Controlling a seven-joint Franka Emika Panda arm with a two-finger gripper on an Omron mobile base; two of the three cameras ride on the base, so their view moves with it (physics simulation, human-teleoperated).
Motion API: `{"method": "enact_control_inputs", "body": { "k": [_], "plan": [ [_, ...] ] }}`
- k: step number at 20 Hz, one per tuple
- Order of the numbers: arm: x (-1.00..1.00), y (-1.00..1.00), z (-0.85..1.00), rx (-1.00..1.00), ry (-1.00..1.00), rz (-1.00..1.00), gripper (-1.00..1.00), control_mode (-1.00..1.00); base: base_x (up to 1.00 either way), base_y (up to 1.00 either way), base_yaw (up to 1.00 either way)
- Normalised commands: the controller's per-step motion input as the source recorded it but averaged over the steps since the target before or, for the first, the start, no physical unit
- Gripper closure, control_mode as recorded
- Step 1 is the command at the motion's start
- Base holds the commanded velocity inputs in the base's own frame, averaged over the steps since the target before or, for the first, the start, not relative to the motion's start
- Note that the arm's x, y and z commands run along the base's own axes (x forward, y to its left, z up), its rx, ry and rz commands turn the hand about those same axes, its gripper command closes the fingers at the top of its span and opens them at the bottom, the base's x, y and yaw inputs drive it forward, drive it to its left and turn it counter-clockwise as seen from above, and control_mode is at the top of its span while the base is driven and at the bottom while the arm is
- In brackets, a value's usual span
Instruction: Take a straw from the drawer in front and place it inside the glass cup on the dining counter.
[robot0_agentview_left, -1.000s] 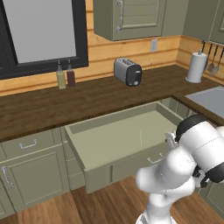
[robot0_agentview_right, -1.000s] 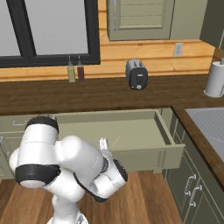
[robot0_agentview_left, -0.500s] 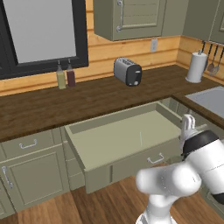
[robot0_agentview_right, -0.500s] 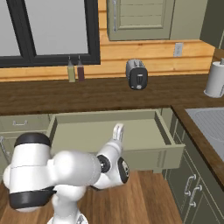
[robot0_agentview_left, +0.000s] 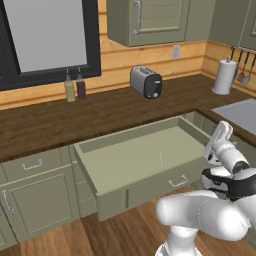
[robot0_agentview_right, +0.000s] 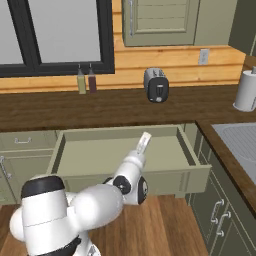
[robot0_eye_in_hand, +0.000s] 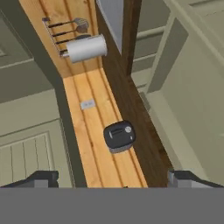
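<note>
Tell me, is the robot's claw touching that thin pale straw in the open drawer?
Apart. In the left base view the straw lies on the drawer floor, while the gripper is raised beside the drawer's right wall, open and holding nothing.

- Arm folds low: white upper links bulk at the bottom of both base views, forearm rises up and forward.
- Gripper (robot0_eye_in_hand: 113, 181) jaws spread wide, nothing between them; fingertips (robot0_eye_in_hand: 41, 178) sit far apart at the hand view's bottom corners.
- Hand rolled sideways, per the tilted hand view.
</note>
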Motion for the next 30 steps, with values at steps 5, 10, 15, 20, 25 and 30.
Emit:
{"method": "enact_control_inputs", "body": {
  "k": [5, 10, 15, 20, 25, 30],
  "plan": [
    [0.03, 0.01, 1.0, -0.11, 0.22, 0.06, -1.0, -1.0, 0.0, 0.0, 0.0],
    [0.05, 0.29, 0.86, -0.47, 0.54, 0.24, -1.0, -1.0, 0.0, 0.0, 0.0],
    [0.08, 0.43, 0.51, -0.61, 0.77, 0.3, -1.0, -1.0, 0.0, 0.0, 0.0],
    [0.2, 0.08, 0.34, -0.43, 0.67, 0.29, -1.0, -1.0, 0.0, 0.0, 0.0],
    [0.0, 0.0, -0.11, -0.05, 0.02, 0.16, -1.0, -1.0, 0.0, 0.0, 0.0],
    [0.04, 0.0, -0.62, -0.05, 0.0, 0.24, -1.0, -1.0, 0.0, 0.0, 0.0]
  ]
}}
